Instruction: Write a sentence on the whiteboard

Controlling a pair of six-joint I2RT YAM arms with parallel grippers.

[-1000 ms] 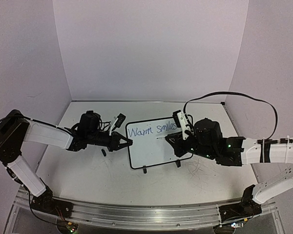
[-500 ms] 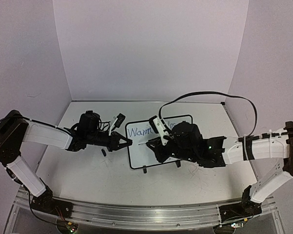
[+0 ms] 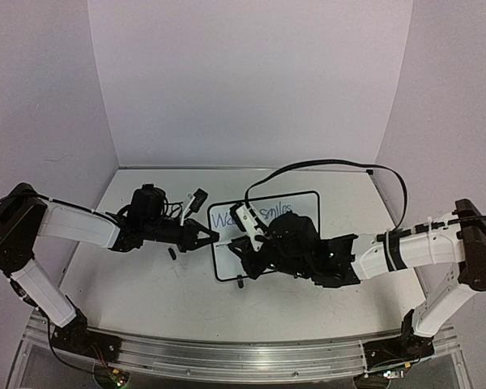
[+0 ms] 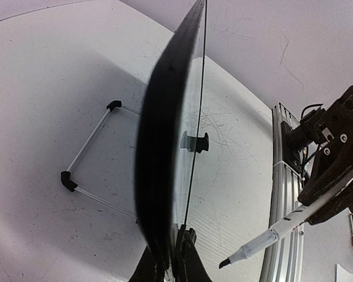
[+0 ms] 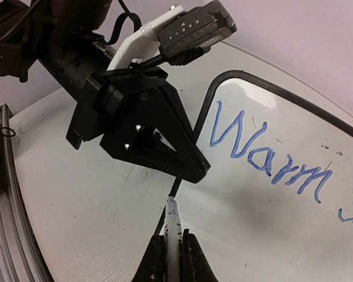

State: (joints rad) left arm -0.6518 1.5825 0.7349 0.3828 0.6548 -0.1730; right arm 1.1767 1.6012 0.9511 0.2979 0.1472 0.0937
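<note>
Top: left gripper [image 3: 208, 237] clamped on whiteboard [image 3: 304, 212] left edge; right gripper [image 3: 238, 246] over its lower left, sentence [image 3: 277, 209] just beyond.
Left wrist: whiteboard [image 4: 165, 117] edge-on between fingers; marker [image 4: 269, 236] to right.
Right wrist: jaws pinching marker [image 5: 172, 226]; "Warm" ahead-right.

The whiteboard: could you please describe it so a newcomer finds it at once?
On the white table, look centre, where the left hand and right hand meet. The whiteboard stands there propped up. Only it has a black frame and blue handwriting.
</note>
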